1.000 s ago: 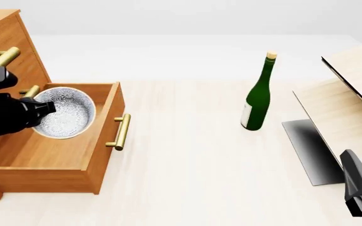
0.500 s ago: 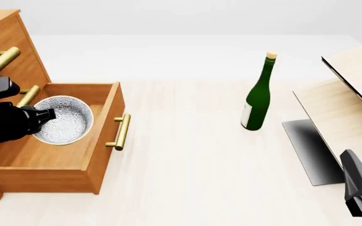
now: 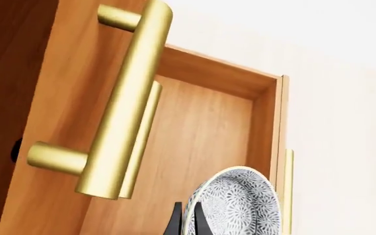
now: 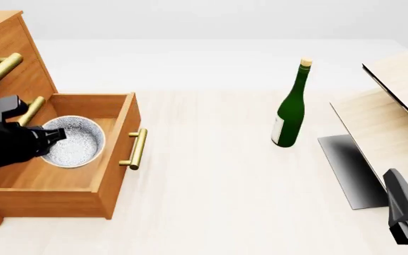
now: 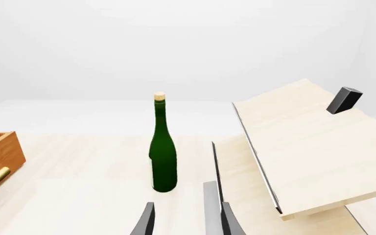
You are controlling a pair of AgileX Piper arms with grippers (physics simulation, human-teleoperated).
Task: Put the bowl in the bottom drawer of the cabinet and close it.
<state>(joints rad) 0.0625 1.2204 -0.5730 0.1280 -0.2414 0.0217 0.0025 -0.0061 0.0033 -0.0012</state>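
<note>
From the left wrist, the left gripper (image 3: 185,220) pinches the rim of the bowl (image 3: 235,205). It looks hard, breakable and slippery, so the rim is the best hold.

From the front, the bowl sits low inside the open bottom drawer (image 4: 112,175).

From the right wrist, the right gripper (image 5: 182,218) is open and holds nothing.

Upright green bottle (image 4: 289,114), pale wooden boards (image 4: 395,117), light table (image 4: 218,202)

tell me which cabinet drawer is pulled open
The bottom drawer, lowest of the cabinet, is pulled out with the bowl inside; the upper ones sit flush.
</note>
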